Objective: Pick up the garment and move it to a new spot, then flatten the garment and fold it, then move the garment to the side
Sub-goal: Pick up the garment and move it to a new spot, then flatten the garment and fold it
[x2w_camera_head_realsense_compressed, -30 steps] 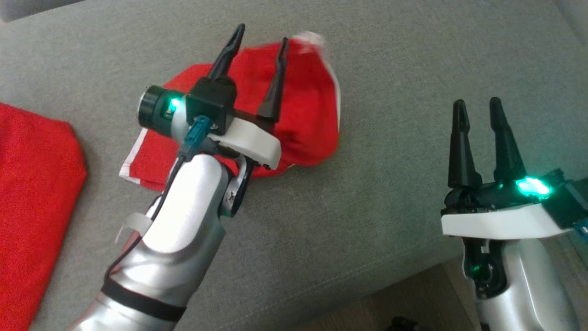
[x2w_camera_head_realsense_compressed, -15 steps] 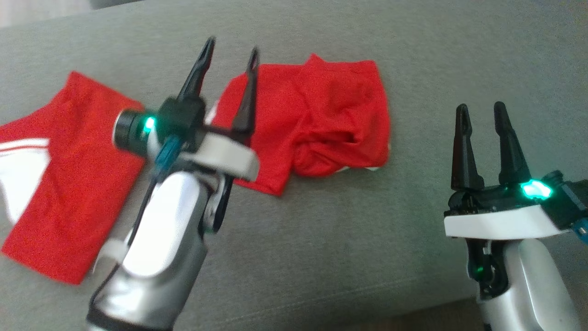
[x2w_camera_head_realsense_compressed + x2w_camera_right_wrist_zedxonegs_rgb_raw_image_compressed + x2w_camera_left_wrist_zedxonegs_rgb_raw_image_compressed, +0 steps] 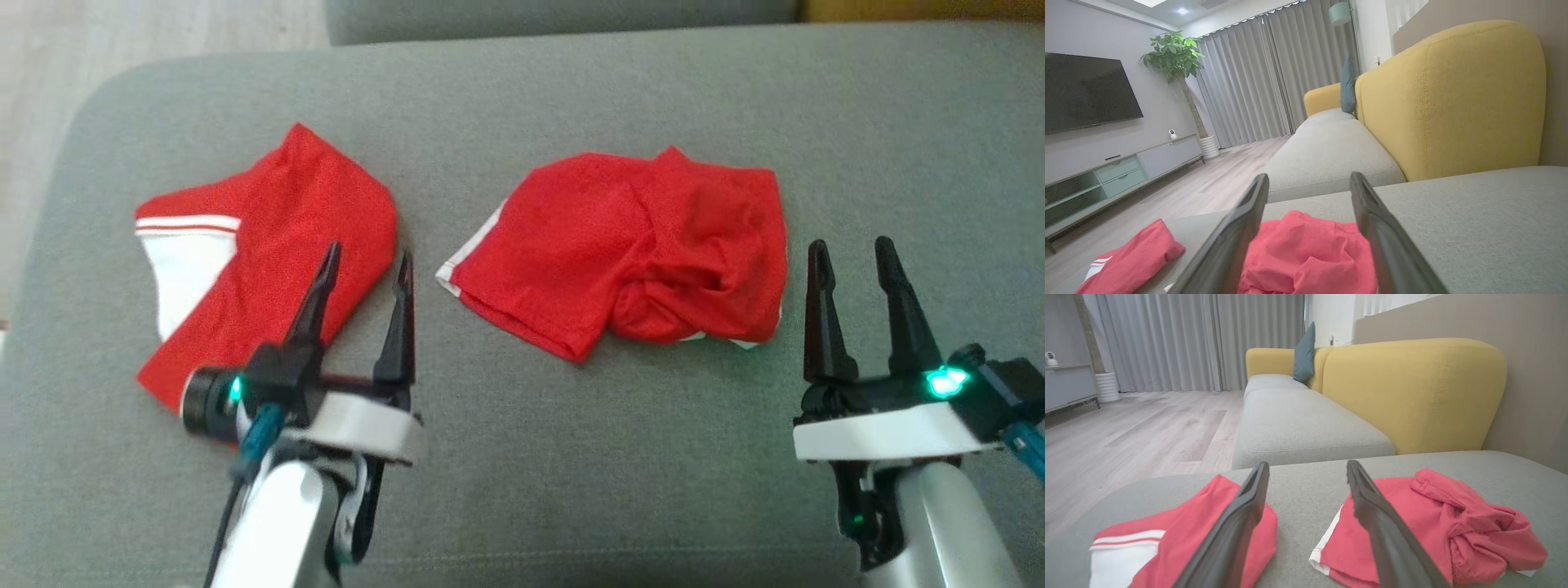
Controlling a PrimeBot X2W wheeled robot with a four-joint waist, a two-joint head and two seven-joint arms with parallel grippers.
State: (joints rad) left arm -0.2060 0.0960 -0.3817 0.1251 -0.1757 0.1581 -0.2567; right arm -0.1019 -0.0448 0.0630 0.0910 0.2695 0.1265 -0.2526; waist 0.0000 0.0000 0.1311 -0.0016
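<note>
The garment, red with a white edge, lies loosely folded and bunched at its near right corner, in the middle of the grey sofa seat. It also lies ahead and to the right in the left wrist view and straight ahead in the right wrist view. My left gripper is open and holds nothing, near and to the left of the garment, its fingers over the gap between two red pieces. My right gripper is open too, just right of the garment's right edge.
A second red garment with a white striped sleeve lies folded at the seat's left end. The seat's rounded left edge drops to a wooden floor. A yellow sofa back rises beyond.
The head camera has swung, so the whole picture shifted. My left gripper has drawn back from above the garment to the lower left. The right gripper stays open as before.
</note>
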